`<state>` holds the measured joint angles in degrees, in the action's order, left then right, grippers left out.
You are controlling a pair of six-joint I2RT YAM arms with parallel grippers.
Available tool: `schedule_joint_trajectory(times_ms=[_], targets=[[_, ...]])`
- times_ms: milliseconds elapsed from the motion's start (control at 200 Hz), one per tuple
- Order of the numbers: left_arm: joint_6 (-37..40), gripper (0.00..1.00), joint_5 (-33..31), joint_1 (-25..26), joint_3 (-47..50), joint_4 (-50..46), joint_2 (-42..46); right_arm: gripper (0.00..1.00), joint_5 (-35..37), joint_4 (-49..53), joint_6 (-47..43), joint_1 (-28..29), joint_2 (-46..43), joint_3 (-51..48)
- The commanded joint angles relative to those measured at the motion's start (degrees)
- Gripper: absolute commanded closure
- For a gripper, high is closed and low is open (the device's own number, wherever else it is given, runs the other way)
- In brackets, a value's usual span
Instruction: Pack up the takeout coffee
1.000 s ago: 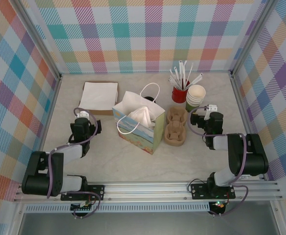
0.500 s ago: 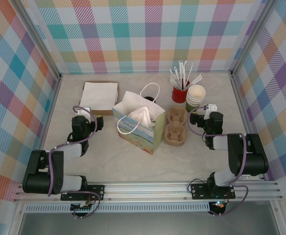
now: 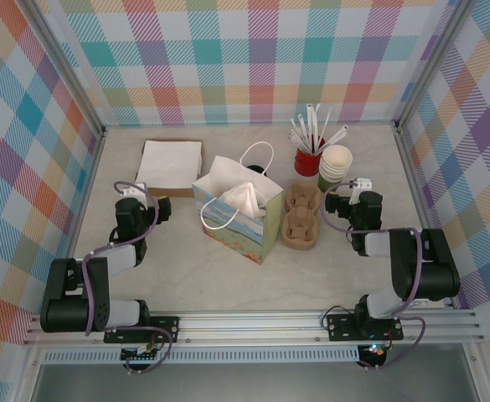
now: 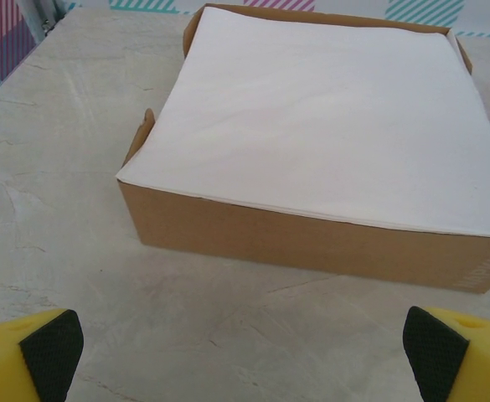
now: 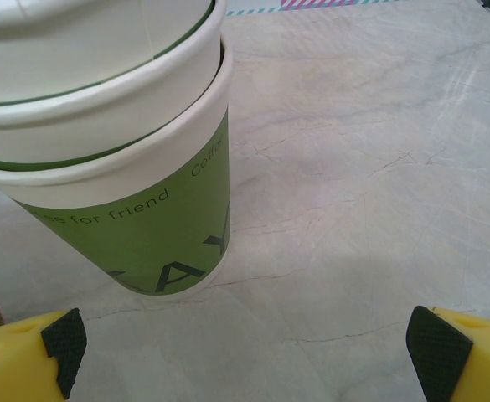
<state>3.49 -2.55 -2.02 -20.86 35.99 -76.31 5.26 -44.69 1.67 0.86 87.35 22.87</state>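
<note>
One left pincer [image 4: 243, 356] has edged toward a seemingly napkin-filled box [image 4: 312, 243].

Your left tool [image 3: 132, 201] has shifted slightly up in the top view over the last second. It now sits just below the lower-left corner of the cardboard box of white napkins [image 3: 171, 164]. Its forearm has barely moved.

Olive-green paper cups [image 5: 157, 226] with cream rims and dark lettering; red straw cup [image 3: 308, 161]; white napkins [image 4: 328, 126] in a brown cardboard box [image 4: 312, 247]; pastel plaid walls [image 3: 228, 59]; beige marbled table [image 3: 194, 268].
</note>
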Motion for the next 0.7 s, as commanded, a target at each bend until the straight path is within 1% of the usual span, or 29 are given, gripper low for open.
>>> schedule_joint_trajectory(times_ms=[0,100,310,390,430,495,555,655,700], targets=[[0.32,0.0,2.26,-0.11,-0.65,0.11,0.78,0.0,-1.13,-2.6,0.35,-0.03,0.01,0.2],[0.16,0.0,0.97,-0.26,-1.0,0.37,-0.15,0.0,-1.14,-2.6,0.35,0.02,0.01,0.24],[1.25,0.0,2.8,-0.02,-0.9,0.2,-0.07,0.0,-1.13,-2.59,0.31,0.02,0.01,0.2],[-0.26,0.0,3.51,0.22,-0.61,0.16,0.32,0.0,-1.13,-2.59,0.35,0.02,0.01,0.24],[-2.2,0.0,4.37,0.34,0.19,2.8,0.09,0.0,-1.13,-2.57,0.35,0.01,-0.02,0.24],[-3.98,0.0,4.04,1.28,1.12,7.7,-1.57,0.0,-1.13,-2.6,0.35,0.01,0.01,0.22],[-3.74,0.0,3.32,2.23,-0.03,8.15,-3.69,0.0,-1.11,-2.6,0.39,-0.03,0.01,0.22],[-1.73,0.0,5.13,3.37,-2.03,8.68,-8.52,0.0,-1.13,-2.57,0.35,0.01,-0.01,0.23],[-0.9,0.0,5.86,3.84,-1.71,10.75,-10.65,0.0,-1.19,-2.53,0.35,-0.01,0.01,0.17]])
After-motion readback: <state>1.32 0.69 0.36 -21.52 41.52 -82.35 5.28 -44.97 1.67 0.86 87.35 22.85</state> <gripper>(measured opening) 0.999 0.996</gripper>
